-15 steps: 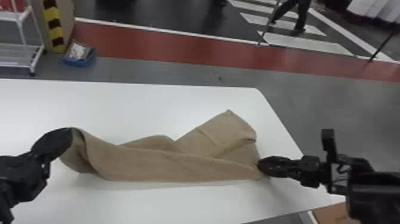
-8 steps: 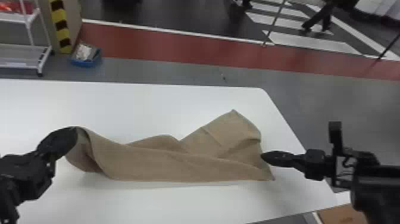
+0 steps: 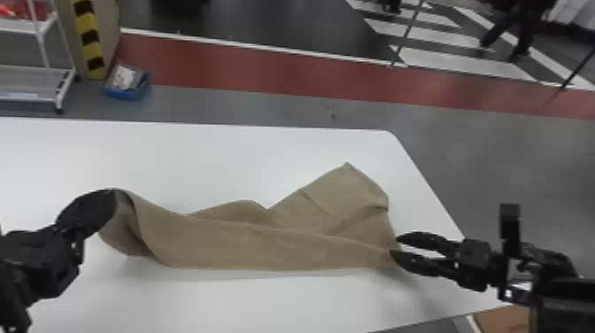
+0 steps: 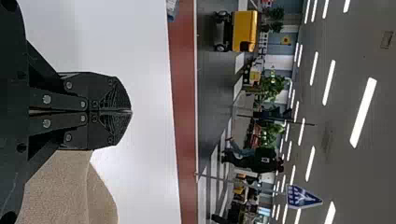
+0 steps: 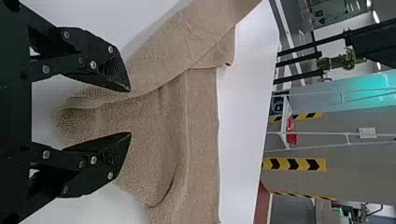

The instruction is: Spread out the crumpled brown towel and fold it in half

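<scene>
Head view showed one brown towel (image 3: 248, 241) on one white tabletop (image 3: 265, 155). It was pulled long but looked bunched. Spreading it flat and folding it were left to do. There were two hands: the left hand (image 3: 111, 201) pinched one end; the right hand (image 3: 395, 245) was open at the other.

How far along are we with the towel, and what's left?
Partway through the spreading, I'd say. Done: the brown towel lies drawn out lengthwise on the white table. In hand: the left tool is shut on its raised left end; the right tool is open at the right end. Left: opening out the overlapping layers and creases, then folding it in half.
</scene>
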`<state>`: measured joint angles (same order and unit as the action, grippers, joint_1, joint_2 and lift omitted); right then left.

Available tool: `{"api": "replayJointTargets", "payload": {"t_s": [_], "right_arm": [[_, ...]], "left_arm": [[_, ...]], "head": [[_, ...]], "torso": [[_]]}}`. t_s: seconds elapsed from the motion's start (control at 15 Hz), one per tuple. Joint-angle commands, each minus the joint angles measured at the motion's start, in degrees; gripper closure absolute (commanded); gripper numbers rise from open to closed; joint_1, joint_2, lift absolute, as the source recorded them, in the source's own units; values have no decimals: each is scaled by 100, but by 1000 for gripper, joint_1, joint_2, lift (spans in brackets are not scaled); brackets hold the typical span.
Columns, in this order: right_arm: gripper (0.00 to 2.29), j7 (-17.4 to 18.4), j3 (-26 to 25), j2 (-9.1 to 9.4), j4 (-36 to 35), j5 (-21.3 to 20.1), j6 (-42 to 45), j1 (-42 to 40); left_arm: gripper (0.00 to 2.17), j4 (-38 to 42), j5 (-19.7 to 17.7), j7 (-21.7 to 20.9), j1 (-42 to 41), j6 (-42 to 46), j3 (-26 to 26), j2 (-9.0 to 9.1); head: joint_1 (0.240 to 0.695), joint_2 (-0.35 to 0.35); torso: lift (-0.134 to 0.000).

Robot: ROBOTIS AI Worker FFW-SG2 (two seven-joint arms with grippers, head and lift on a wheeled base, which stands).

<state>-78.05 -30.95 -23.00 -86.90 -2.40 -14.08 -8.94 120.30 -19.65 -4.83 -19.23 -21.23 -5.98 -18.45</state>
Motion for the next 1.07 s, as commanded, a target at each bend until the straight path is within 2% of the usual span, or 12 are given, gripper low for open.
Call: {"api": "replayJointTargets", "payload": {"t_s": [0.0, 0.13, 0.33, 0.6, 0.67, 0.8, 0.87, 0.93, 1.0], "right_arm": [[113, -28, -78, 103, 59, -41, 726, -231], [137, 9, -69, 173, 199, -191, 1253, -336], [218, 378, 54, 182, 463, -314, 1710, -283], [593, 378, 273, 173, 692, -463, 1570, 15], [799, 369, 344, 173, 727, -542, 1447, 86], [1376, 360, 476, 156, 727, -700, 1130, 235], [1733, 308, 502, 147, 727, -727, 902, 297], [1956, 246, 493, 138, 718, -692, 849, 323], [1983, 220, 458, 147, 656, -630, 796, 323]], "left_arm": [[2064, -7, -4, 0, 7, 0, -8, 9], [2064, -7, -4, 0, 7, 0, -17, 9], [2064, 2, 5, 0, -10, 0, -26, 0], [2064, 46, 23, -9, -81, 0, -8, -9], [2064, 55, 23, 0, -98, 18, -8, -18], [2064, 107, 23, 0, -116, 0, 0, -27], [2064, 142, 23, 0, -142, 0, 9, -35], [2064, 160, 23, 0, -160, 0, 36, -35], [2064, 160, 23, 0, -160, 0, 44, -35]], "head": [[695, -311], [695, -312], [695, -314], [695, -309], [695, -306], [695, -297], [695, -289], [695, -286], [695, -285]], "torso": [[-120], [-120], [-120], [-120], [-120], [-120], [-120], [-120], [-120]]}}
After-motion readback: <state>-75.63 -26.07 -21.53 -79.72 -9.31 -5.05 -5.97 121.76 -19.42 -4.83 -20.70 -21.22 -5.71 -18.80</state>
